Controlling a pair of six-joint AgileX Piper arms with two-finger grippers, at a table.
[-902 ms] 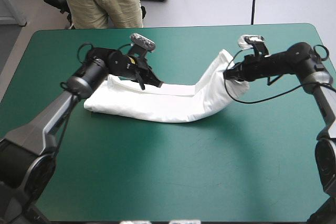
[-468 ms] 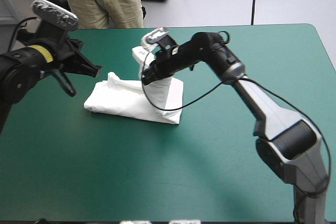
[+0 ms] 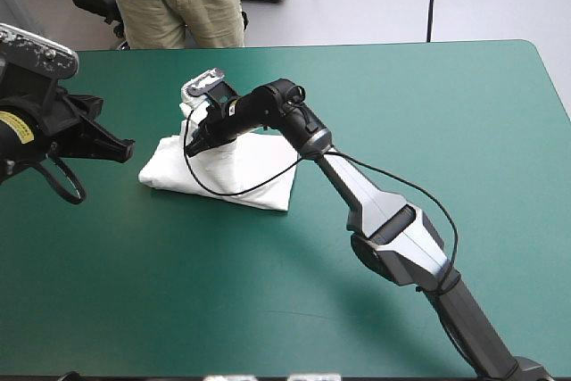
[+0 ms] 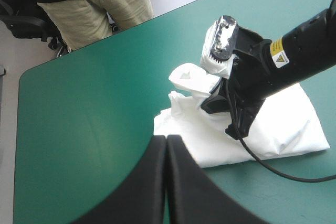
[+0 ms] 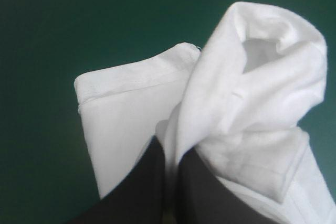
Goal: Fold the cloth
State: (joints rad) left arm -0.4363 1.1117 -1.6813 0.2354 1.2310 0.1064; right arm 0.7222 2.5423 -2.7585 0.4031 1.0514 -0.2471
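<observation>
The white T-shirt [image 3: 245, 167] lies as a folded bundle on the far left part of the table. My right gripper [image 3: 198, 131] reaches across over the bundle's left end and is shut on the T-shirt. In the right wrist view a bunched end of the T-shirt [image 5: 252, 93] rises between the black fingers of that gripper [image 5: 170, 156]. My left gripper [image 3: 128, 143] hangs shut and holds nothing, raised off to the left of the bundle. In the left wrist view its fingers meet in one arch [image 4: 167, 141], with the T-shirt [image 4: 278, 129] and the right gripper [image 4: 231, 106] ahead.
The teal-green cover [image 3: 419, 122] spreads wide to the right of and in front of the bundle. The table's far edge [image 3: 357, 44] runs a short way behind it. The right arm spans the table's middle diagonally.
The right gripper carried the T-shirt's right end leftward over the rest, halving the long strip into a short bundle. The left gripper let go and drew back to the left and up.
</observation>
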